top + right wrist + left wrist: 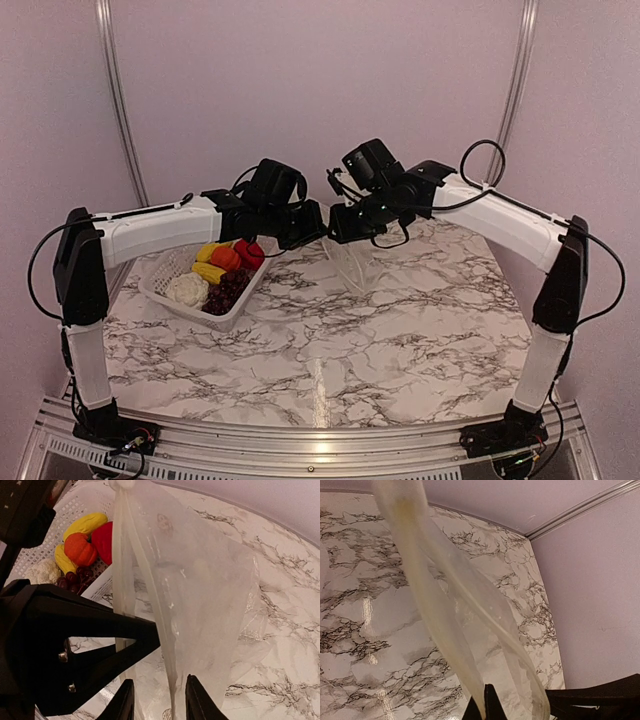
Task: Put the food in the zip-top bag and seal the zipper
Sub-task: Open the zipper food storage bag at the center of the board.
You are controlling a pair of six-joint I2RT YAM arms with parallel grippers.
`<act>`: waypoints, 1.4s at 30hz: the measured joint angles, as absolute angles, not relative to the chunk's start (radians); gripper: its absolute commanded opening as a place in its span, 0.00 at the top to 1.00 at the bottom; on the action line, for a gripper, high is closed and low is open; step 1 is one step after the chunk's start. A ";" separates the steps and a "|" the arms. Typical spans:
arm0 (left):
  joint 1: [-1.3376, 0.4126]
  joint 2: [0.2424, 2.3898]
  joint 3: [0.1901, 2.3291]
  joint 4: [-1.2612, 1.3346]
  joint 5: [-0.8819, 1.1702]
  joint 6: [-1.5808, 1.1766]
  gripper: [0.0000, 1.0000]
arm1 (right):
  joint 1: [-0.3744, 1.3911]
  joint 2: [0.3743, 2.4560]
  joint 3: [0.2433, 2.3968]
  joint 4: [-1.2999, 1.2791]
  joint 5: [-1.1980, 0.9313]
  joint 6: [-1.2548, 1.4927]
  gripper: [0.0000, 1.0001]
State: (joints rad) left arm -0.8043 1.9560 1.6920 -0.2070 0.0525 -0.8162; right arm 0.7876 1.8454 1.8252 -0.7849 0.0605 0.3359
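Observation:
The clear zip-top bag (350, 262) hangs above the table between my two grippers, its mouth not yet pulled apart. My left gripper (312, 226) is shut on one lip of the bag (470, 630) at the pale zipper strip (432, 610). My right gripper (340, 226) is open in the right wrist view (160, 702), and the other zipper strip (152, 600) hangs between its fingers. The food lies in the white basket (160, 292): red pepper (103, 541), orange fruit (80, 550), yellow pieces (85, 524), cauliflower (42, 571) and purple grapes (75, 577).
The white perforated basket (97, 587) stands on the marble table at the left, just below my left arm. The back wall and a metal rail (580, 507) border the table behind the bag.

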 measured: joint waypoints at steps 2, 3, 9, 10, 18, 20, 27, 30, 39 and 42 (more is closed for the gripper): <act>-0.804 1.956 1.693 -0.207 0.052 -0.819 1.00 | 0.788 1.865 1.833 -0.805 0.088 0.332 0.76; -0.804 1.956 1.693 -0.207 0.052 -0.820 1.00 | 0.788 1.873 1.834 -0.814 0.105 0.332 0.77; -0.804 1.956 1.693 -0.207 0.053 -0.823 1.00 | 0.783 1.880 1.834 -0.850 0.204 0.338 0.82; -0.804 1.956 1.693 -0.207 0.053 -0.823 1.00 | 0.781 1.880 1.834 -0.855 0.215 0.340 0.85; -0.804 1.956 1.693 -0.208 0.067 -0.823 1.00 | 0.754 1.875 1.834 -0.869 0.281 0.346 1.00; -0.804 1.956 1.691 -0.208 0.070 -0.823 1.00 | 0.726 1.866 1.834 -0.869 0.290 0.345 1.00; -0.804 1.956 1.688 -0.208 0.075 -0.815 0.76 | 0.641 1.819 1.834 -0.869 0.309 0.332 1.00; -0.804 1.956 1.689 -0.204 0.093 -0.778 0.56 | 0.643 1.816 1.834 -0.868 0.307 0.331 1.00; -0.796 1.820 1.605 -0.191 0.070 -0.570 0.29 | 0.628 1.816 1.830 -0.868 0.306 0.294 1.00; -0.777 1.722 1.551 -0.193 0.036 -0.528 0.28 | 0.609 1.816 1.830 -0.868 0.307 0.269 1.00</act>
State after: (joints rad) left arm -0.7773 1.7222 1.5509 -0.1928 0.0357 -0.5278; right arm 0.6086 1.8164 1.8301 -0.8684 0.3069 0.2691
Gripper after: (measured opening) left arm 0.713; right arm 0.003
